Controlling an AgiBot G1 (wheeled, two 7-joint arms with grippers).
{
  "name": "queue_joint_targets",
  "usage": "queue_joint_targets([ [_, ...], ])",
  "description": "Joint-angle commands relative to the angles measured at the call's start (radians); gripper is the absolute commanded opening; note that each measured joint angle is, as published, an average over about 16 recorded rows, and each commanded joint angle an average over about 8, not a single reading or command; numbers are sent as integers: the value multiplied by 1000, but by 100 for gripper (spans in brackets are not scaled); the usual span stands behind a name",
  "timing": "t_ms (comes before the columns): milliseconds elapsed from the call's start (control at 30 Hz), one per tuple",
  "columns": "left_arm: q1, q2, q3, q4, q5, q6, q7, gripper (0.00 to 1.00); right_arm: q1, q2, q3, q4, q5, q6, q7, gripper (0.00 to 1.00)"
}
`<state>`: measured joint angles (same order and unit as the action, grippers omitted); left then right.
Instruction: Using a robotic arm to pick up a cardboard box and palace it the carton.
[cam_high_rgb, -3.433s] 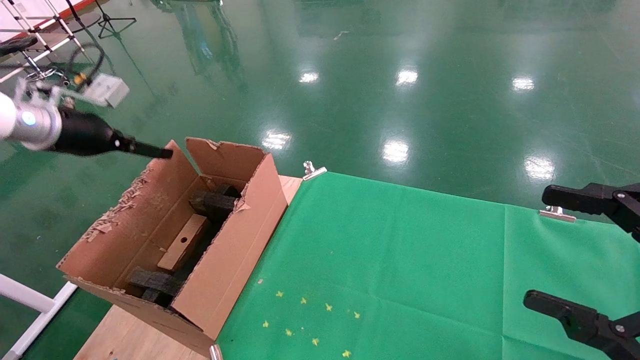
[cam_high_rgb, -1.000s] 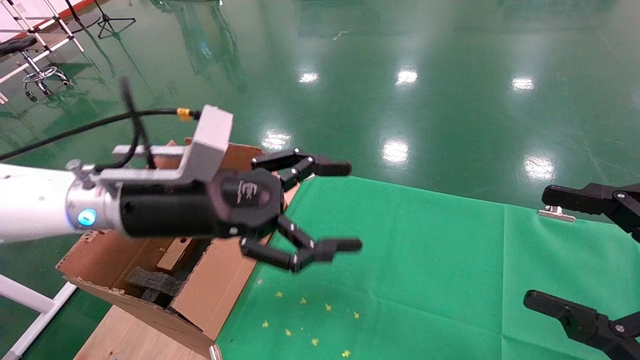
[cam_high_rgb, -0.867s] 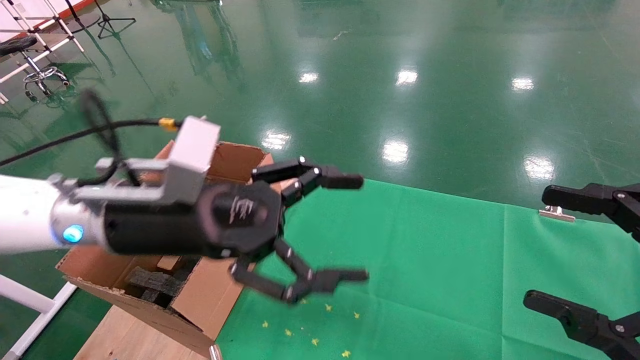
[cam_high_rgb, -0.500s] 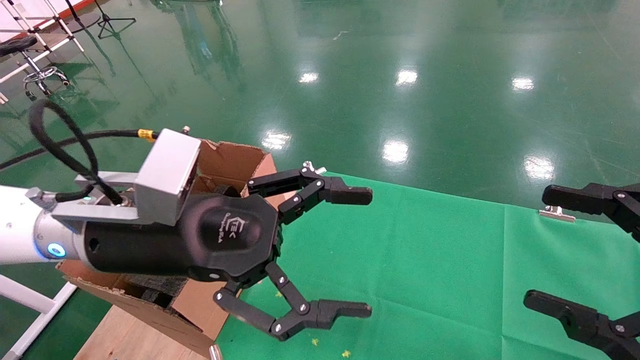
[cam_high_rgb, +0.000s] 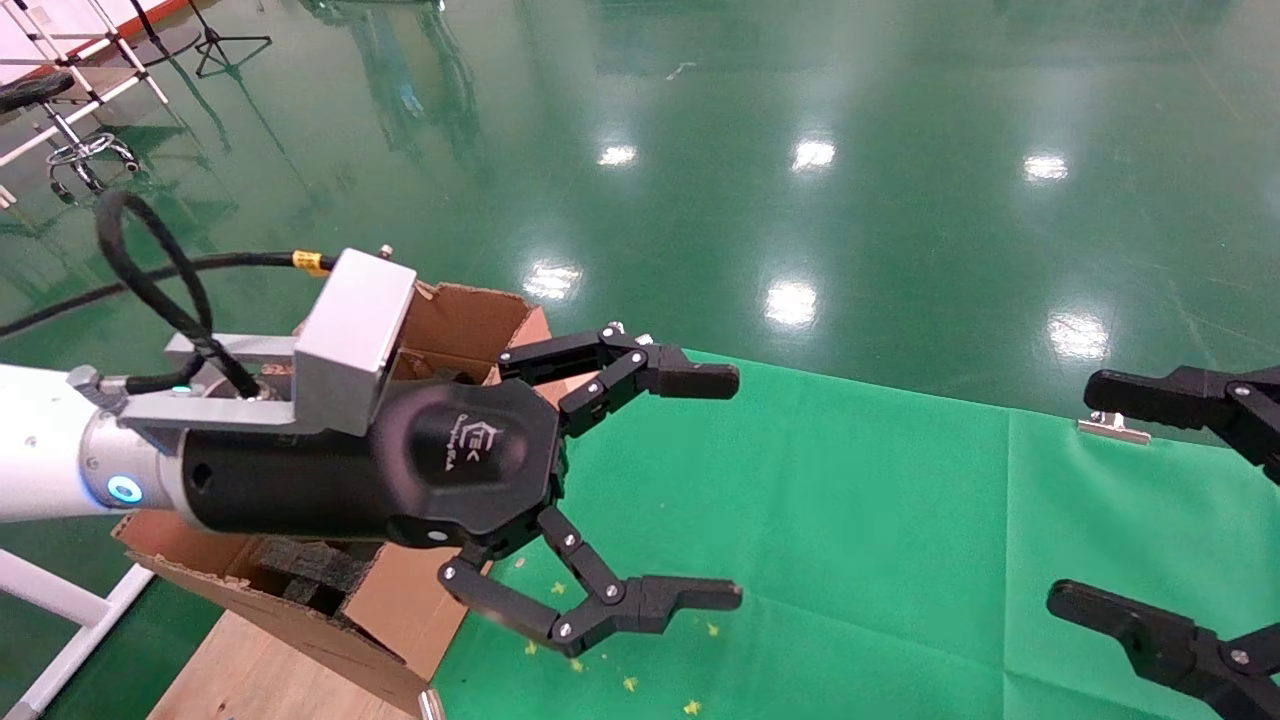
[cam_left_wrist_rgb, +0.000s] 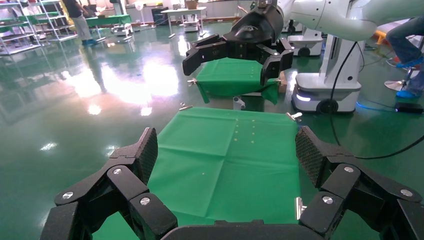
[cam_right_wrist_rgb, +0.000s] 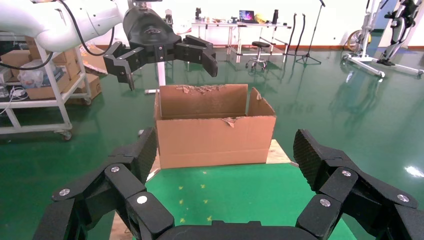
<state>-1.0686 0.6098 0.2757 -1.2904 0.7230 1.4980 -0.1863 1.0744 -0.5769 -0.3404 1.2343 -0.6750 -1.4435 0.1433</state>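
Head view: left gripper (cam_high_rgb: 735, 487) gapes wide, empty, over green cloth (cam_high_rgb: 850, 520), glossy floor (cam_high_rgb: 800, 130) beyond.

A wooden table (cam_high_rgb: 245, 670) carries a green cloth (cam_high_rgb: 850, 520) (clipped at its edges) and, at left, the carton (cam_high_rgb: 400, 610).

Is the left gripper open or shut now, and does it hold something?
Open and empty. In the head view the left gripper has its fingers spread wide above the green cloth, with nothing between them.

Robotics lab: glossy green floor (cam_high_rgb: 850, 120), another white robot (cam_left_wrist_rgb: 330, 30), equipment tables (cam_right_wrist_rgb: 240, 27).
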Motion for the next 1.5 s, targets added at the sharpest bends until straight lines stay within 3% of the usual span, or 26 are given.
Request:
queue_joint_targets([
  [33, -2, 0, 1, 2, 2, -1, -1, 100, 0, 0, 0, 0, 0, 0, 0, 100],
  [1500, -9, 2, 6, 10, 11, -4, -3, 100, 0, 0, 0, 0, 0, 0, 0, 100],
])
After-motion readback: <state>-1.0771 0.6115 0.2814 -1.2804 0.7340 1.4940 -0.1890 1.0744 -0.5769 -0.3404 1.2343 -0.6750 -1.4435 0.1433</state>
